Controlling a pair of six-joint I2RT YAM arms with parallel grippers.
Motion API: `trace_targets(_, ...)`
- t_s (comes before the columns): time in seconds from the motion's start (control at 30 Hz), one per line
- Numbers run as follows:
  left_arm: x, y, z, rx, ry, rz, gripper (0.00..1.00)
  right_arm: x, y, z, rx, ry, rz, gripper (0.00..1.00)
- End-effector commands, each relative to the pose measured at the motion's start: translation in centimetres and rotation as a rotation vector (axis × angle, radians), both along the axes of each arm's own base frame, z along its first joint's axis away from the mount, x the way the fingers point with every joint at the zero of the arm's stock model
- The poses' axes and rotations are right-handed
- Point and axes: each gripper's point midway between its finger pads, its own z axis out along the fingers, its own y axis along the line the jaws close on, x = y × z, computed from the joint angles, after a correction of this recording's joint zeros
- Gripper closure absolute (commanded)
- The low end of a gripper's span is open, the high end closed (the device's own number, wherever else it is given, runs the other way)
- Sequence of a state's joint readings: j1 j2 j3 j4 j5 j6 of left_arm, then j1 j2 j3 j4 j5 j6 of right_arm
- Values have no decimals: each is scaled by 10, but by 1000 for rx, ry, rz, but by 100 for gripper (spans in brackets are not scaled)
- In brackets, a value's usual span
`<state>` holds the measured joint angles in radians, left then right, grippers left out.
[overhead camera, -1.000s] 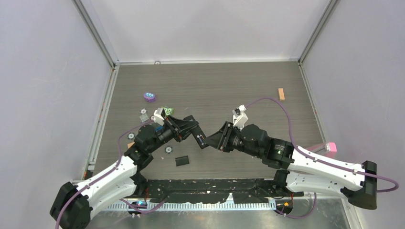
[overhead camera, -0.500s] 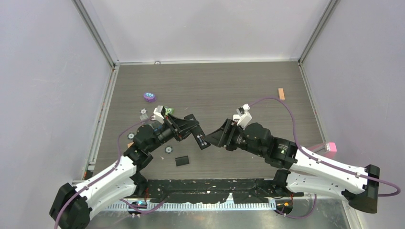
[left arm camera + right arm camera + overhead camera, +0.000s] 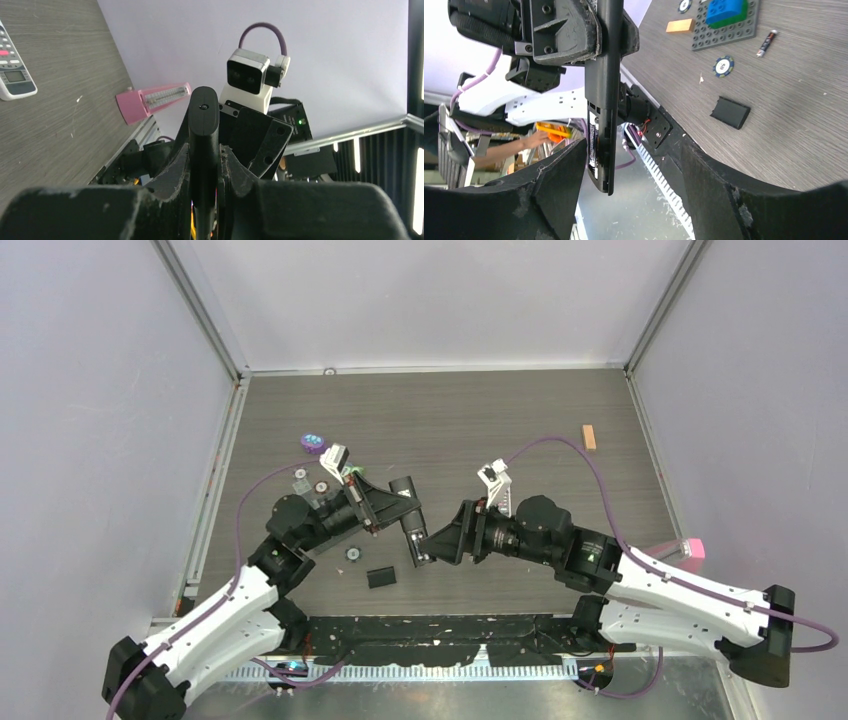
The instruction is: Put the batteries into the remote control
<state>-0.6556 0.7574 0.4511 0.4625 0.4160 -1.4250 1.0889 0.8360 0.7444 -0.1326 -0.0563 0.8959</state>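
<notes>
A black remote control [image 3: 412, 531] is clamped edge-on in my shut left gripper [image 3: 205, 155] and held above the table. Its open battery bay end [image 3: 600, 160] hangs between the jaws of my right gripper [image 3: 631, 167]. Those jaws stand wide open, with the left finger close beside the remote and a gap on the other side. One slim battery [image 3: 767, 43] lies on the table by the grey baseplate [image 3: 744, 34]. The black battery cover [image 3: 730, 112] lies flat on the table, also seen in the top view as the cover [image 3: 381, 578].
A white remote [image 3: 12, 65] lies on the table in the left wrist view. Blue and green bricks [image 3: 724, 10] sit on the baseplate, with poker chips [image 3: 723, 65] and a tan block [image 3: 680, 25] nearby. A purple piece [image 3: 313, 444], an orange block [image 3: 589, 437] and a pink object [image 3: 690, 548] lie further off.
My right gripper's jaws have spread wide off the remote's end. The left arm has swung back and turned the remote, so it now points more towards the near edge.
</notes>
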Motion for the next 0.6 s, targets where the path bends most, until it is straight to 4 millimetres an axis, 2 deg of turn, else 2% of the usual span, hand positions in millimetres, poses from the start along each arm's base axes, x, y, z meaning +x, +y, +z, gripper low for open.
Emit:
trace_targets(0.0, -20, -1, 25, 28, -175, -74, 100, -13, 12, 38, 96, -111, 128, 26)
trace_targets(0.23, -27, 2, 24, 60, -194, -85, 100, -20, 26, 42, 145, -133, 199, 26)
trace_targets(0.33, -29, 4, 23, 64, -202, -84, 100, -23, 34, 37, 149, -127, 232, 27)
trace_targets(0.43, -29, 5, 21, 66, -205, -81, 100, -25, 42, 38, 182, -114, 259, 29)
trace_targets(0.47, -29, 5, 20, 67, -200, -76, 100, -25, 45, 32, 175, -103, 267, 30)
trace_targets(0.57, -30, 7, 18, 60, -197, -72, 100, -24, 51, 28, 185, -80, 269, 38)
